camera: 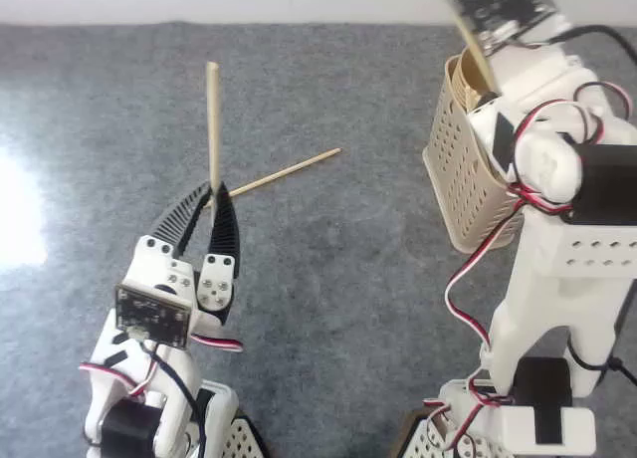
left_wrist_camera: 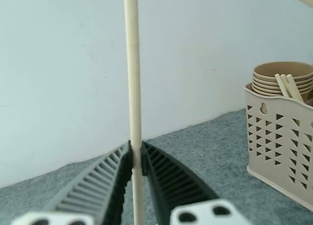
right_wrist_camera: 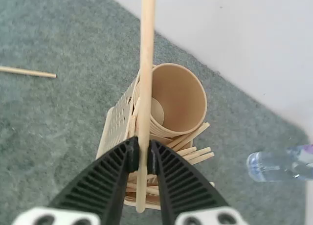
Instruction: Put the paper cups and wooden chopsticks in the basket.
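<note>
My left gripper (camera: 214, 192) (left_wrist_camera: 136, 159) is shut on a wooden chopstick (camera: 213, 119) (left_wrist_camera: 132, 78), which stands upright above the grey carpet. A second chopstick (camera: 289, 172) (right_wrist_camera: 27, 72) lies flat on the carpet just beyond it. At the right stands the tan basket (camera: 463, 184) (left_wrist_camera: 279, 142) (right_wrist_camera: 115, 127), with stacked paper cups (left_wrist_camera: 283, 73) (right_wrist_camera: 178, 95) and several chopsticks inside. My right gripper (right_wrist_camera: 142, 156) is shut on another chopstick (right_wrist_camera: 146, 63) (camera: 476, 50), held upright directly over the basket with its lower end in the air just below the fingers.
Grey carpet (camera: 338, 269) covers the table up to a pale wall at the back. A clear water bottle (right_wrist_camera: 281, 164) lies on the carpet beyond the basket. Open carpet lies between the two arms.
</note>
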{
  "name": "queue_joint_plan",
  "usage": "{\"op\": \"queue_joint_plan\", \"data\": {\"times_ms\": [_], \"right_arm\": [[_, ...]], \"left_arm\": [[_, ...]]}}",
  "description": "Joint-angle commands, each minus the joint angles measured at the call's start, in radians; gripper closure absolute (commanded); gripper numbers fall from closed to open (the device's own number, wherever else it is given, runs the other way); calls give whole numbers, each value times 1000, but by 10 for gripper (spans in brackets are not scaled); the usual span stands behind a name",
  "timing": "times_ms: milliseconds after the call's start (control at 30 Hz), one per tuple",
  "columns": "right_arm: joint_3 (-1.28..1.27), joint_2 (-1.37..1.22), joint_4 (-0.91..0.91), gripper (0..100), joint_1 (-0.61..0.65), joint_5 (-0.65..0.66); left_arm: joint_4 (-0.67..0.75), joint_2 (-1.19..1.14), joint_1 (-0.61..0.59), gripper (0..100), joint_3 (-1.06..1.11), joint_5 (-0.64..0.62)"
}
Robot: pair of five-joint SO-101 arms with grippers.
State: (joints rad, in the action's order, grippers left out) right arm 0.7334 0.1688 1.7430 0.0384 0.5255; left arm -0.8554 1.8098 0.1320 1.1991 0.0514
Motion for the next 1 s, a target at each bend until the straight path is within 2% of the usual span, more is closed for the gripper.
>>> {"op": "queue_joint_plan", "data": {"times_ms": [0, 233, 567, 800, 967], "right_arm": [[-91, 31, -88, 991, -16, -103], [-414, 82, -331, 991, -28, -238], [-1155, 550, -743, 991, -56, -244], [-1269, 575, -822, 991, -136, -242], [-1310, 562, -849, 991, -140, -242]], "left_arm": [[49, 9, 29, 987, -39, 14], [60, 9, 21, 987, -22, 14], [100, 9, 23, 987, 73, 12], [95, 9, 21, 987, 76, -17], [97, 9, 28, 985, 122, -57]]}}
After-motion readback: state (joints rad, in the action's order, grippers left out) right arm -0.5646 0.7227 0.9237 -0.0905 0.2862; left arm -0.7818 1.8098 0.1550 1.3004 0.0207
